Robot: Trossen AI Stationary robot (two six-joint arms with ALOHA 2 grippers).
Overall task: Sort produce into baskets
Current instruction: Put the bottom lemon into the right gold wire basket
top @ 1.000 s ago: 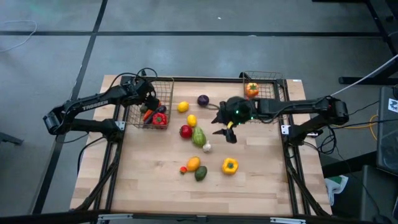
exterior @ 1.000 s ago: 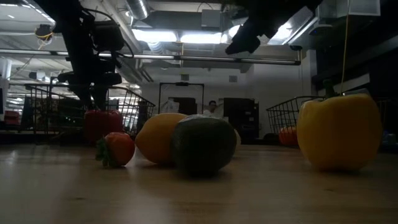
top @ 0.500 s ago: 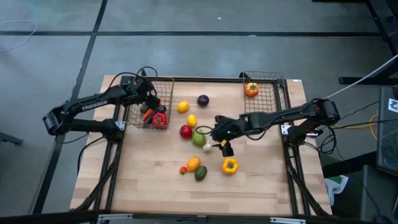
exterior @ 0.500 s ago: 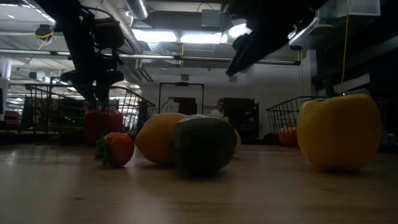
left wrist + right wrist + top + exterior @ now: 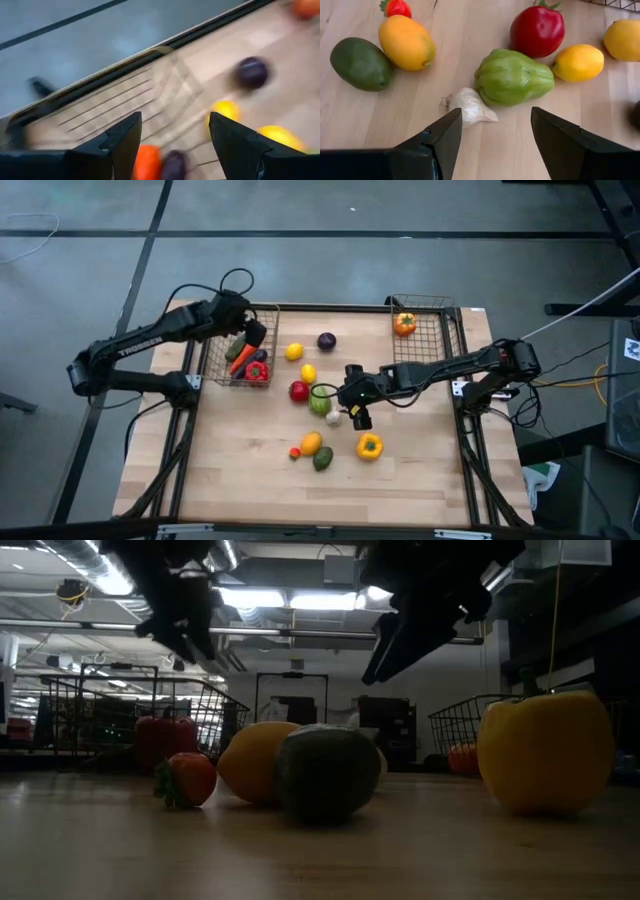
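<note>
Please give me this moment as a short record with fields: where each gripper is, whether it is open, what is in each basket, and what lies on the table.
left gripper: above the left basket, open, empty
right gripper: low over the table middle, open, empty, facing the garlic
left basket: red pepper, carrot, some darker pieces
right basket: one orange pepper
beside garlic: green pear-shaped piece, red tomato on the table, lemon
nearer front edge: mango, avocado, strawberry, yellow pepper
</note>
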